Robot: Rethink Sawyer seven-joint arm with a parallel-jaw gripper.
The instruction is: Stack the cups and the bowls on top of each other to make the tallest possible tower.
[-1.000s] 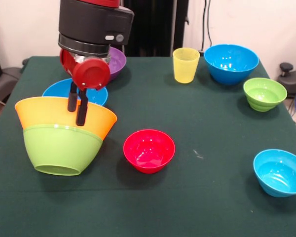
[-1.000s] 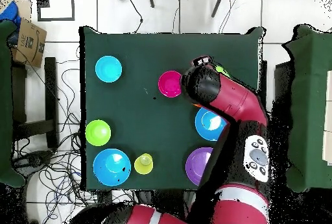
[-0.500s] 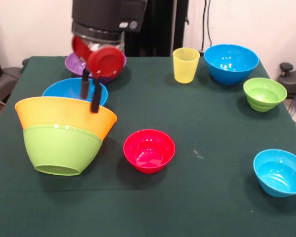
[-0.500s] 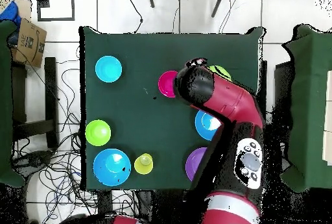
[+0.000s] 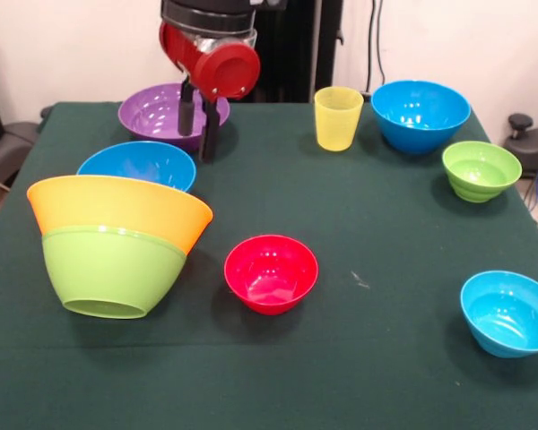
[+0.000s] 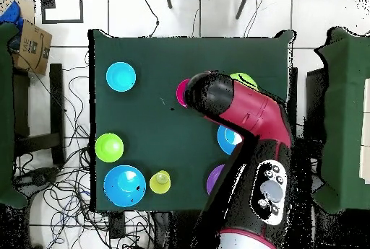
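- Since the earlier frames, the claw (image 5: 201,125) has risen and drawn back from above the orange bowl (image 5: 117,213) toward the far side of the bench (image 5: 377,206); in the front view it now hangs in front of the purple bowl (image 5: 157,112).
- Claw state: two dark fingers (image 5: 209,133) hang close together with a narrow gap, pinching nothing.
- A red housing (image 5: 224,67) sits up against the wrist above the fingers, its round face toward the camera; it is part of the claw.
- Tower: the orange bowl sits nested in the lime-green bowl (image 5: 108,273) at the front view's near left, upright with a slight lean, touching no other piece.
- A medium blue bowl (image 5: 134,164) stands just behind the tower, between it and the purple bowl.
- A small red bowl (image 5: 271,271) stands near the tower's right side, apart from it.
- A yellow cup (image 5: 337,116) stands upright at the far edge, beside a second medium blue bowl (image 5: 420,114).
- A ribbed green bowl (image 5: 481,169) stands near the right edge; a small blue bowl (image 5: 508,312) stands well nearer the camera on the same side.
- Overhead view: the arm (image 6: 246,116) covers the tower almost wholly and partly covers the red, purple and nearby blue bowls; the claw is hidden beneath it.
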